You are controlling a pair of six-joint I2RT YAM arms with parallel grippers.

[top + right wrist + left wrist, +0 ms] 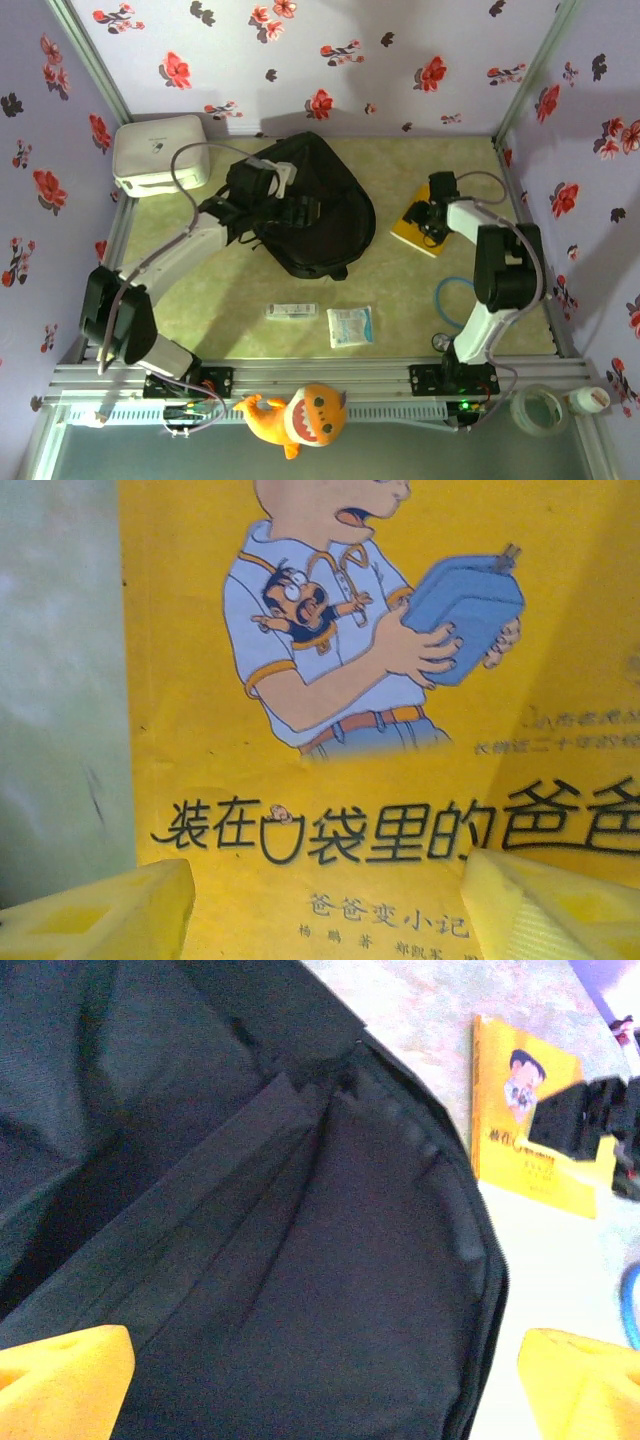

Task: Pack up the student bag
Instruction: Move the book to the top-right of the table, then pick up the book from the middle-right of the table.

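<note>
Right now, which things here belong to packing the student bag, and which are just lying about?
Job, probably: student bag, yellow book, slim white box, flat packet.
Lying about, likely: white rounded case, orange plush toy, tape roll.

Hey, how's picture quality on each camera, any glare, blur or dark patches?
Top external: even light, soft shadows on the back wall, bag nearly featureless black. Left wrist: bag fabric underexposed, table beside it blown out white. Right wrist: book print legible, right gripper fingers at the bottom out of focus.
</note>
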